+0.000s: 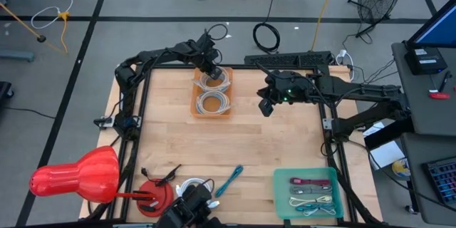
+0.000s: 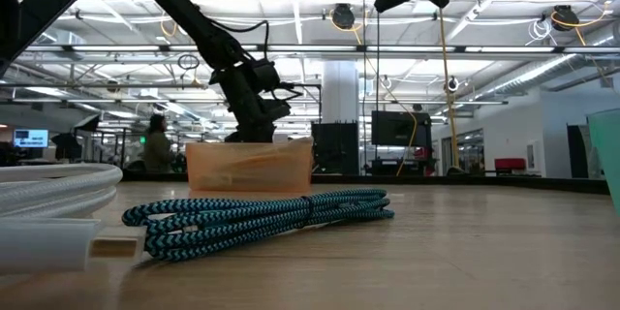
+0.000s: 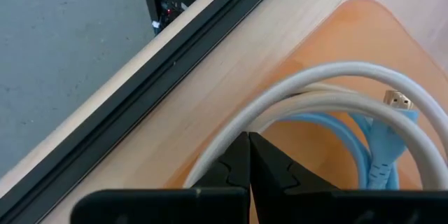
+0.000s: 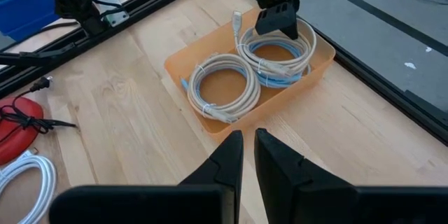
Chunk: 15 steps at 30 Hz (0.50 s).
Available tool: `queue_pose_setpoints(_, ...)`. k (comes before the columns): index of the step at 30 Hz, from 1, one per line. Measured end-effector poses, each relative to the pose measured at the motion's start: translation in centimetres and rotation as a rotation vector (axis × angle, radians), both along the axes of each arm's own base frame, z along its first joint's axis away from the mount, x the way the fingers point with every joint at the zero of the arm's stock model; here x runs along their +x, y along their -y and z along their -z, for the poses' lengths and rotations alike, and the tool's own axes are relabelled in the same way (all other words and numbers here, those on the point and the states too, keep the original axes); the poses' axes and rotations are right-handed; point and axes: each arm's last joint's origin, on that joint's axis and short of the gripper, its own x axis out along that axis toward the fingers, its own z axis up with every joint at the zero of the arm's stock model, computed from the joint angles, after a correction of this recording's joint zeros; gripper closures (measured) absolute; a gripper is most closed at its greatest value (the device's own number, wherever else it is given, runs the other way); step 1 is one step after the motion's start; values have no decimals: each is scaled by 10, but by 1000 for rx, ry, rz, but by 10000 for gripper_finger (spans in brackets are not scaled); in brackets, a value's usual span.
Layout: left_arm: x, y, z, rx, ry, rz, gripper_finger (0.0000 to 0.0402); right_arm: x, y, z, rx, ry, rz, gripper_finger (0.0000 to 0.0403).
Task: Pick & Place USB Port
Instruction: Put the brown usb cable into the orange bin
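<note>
An orange tray (image 1: 194, 107) stands at the table's far middle, holding two white cable coils. The near coil (image 4: 220, 84) lies flat. The far coil (image 4: 302, 50) lies over a light-blue cable (image 3: 364, 147) whose gold USB plug (image 3: 397, 100) shows. My left gripper (image 3: 248, 138) is shut, slanting down into the far coil right beside its white strands. My right gripper (image 4: 248, 138) hangs high above the table, to the right of the tray, its fingers nearly together with nothing between them. My left gripper comes from above and the far side, its shut fingertips (image 3: 238, 147) standing at the inner edge of the far coil's white strand (image 3: 224, 143). I cannot tell whether they touch it. The coil lies in the tray.
A green tray (image 1: 279, 192) with several cables sits at the near right. A teal braided cable (image 1: 229, 180), a white cable (image 1: 192, 185), a red disc (image 1: 153, 192) and a big red bell-shaped thing (image 1: 75, 178) lie along the near edge. Black frame rails (image 1: 142, 100) border the table.
</note>
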Motion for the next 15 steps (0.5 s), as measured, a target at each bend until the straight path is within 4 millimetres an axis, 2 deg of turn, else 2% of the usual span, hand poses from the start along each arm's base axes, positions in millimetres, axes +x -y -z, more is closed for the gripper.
queue_pose_setpoints(7,-2,1,-4,-21,23,13,402,0,0,0,0,-2,0,374)
queue_pose_setpoints(15,3,-3,-46,66,98,43,402,0,0,0,-2,-6,-2,374)
